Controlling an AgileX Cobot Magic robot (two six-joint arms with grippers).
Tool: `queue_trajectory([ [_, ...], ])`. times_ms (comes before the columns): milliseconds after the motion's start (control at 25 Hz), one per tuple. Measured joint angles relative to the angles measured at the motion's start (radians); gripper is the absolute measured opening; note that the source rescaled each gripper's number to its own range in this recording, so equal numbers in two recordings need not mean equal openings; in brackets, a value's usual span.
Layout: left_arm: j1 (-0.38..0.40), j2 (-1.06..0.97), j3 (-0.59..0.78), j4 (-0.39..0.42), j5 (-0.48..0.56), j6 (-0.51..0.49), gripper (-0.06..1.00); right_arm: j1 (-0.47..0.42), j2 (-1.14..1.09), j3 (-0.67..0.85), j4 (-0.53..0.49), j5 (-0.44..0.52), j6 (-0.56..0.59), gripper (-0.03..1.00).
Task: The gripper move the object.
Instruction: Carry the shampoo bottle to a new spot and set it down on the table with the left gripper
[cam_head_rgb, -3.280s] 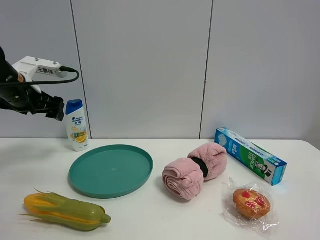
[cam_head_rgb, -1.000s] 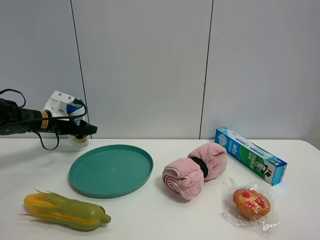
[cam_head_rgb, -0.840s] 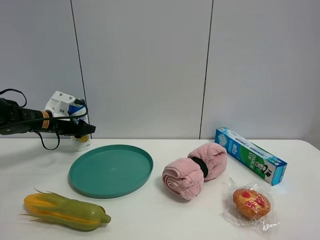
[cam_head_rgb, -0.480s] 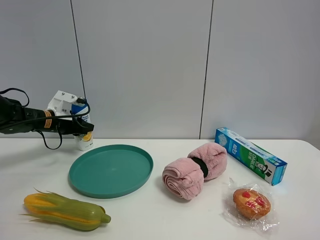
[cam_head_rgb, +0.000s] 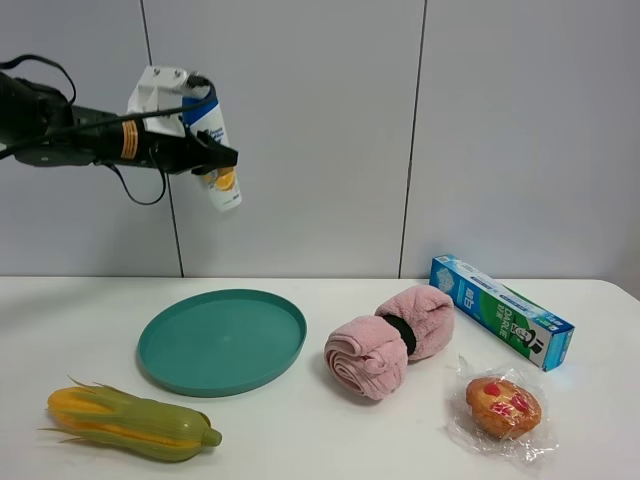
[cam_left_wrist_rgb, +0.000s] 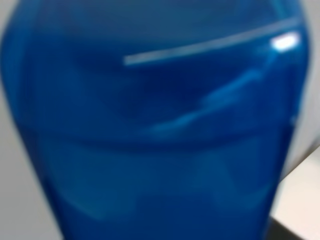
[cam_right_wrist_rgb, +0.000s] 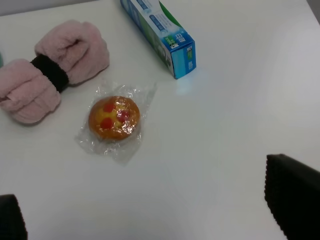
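Observation:
The white shampoo bottle (cam_head_rgb: 219, 150) with a blue cap and an orange label hangs tilted in the air, high above the back left of the table. My left gripper (cam_head_rgb: 203, 152), a white block on a black cabled arm with an orange ring, is shut on the bottle. In the left wrist view the blurred blue cap (cam_left_wrist_rgb: 150, 120) fills the picture. My right gripper (cam_right_wrist_rgb: 150, 210) is open and empty above the white table, near the wrapped muffin; it does not show in the exterior view.
A teal plate (cam_head_rgb: 220, 342) lies below the bottle, with a corn cob (cam_head_rgb: 130, 422) in front of it. A rolled pink towel (cam_head_rgb: 388, 340), a toothpaste box (cam_head_rgb: 500, 310) and a wrapped muffin (cam_head_rgb: 503, 405) lie at the right.
My left gripper came down onto the bottle at the back left of the table, shut on it, and has lifted it up and to the right.

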Motion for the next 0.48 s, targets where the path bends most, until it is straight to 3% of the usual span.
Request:
queue_trajectory([
  [200, -0.112, -0.055, -0.017, -0.002, 0.010, -0.013, 0.00, 0.000, 0.000, 0.000, 0.000, 0.000, 0.000, 1.00],
  [480, -0.241, -0.044, -0.143, -0.027, 0.134, -0.014, 0.00, 0.000, 0.000, 0.000, 0.000, 0.000, 0.000, 1.00],
])
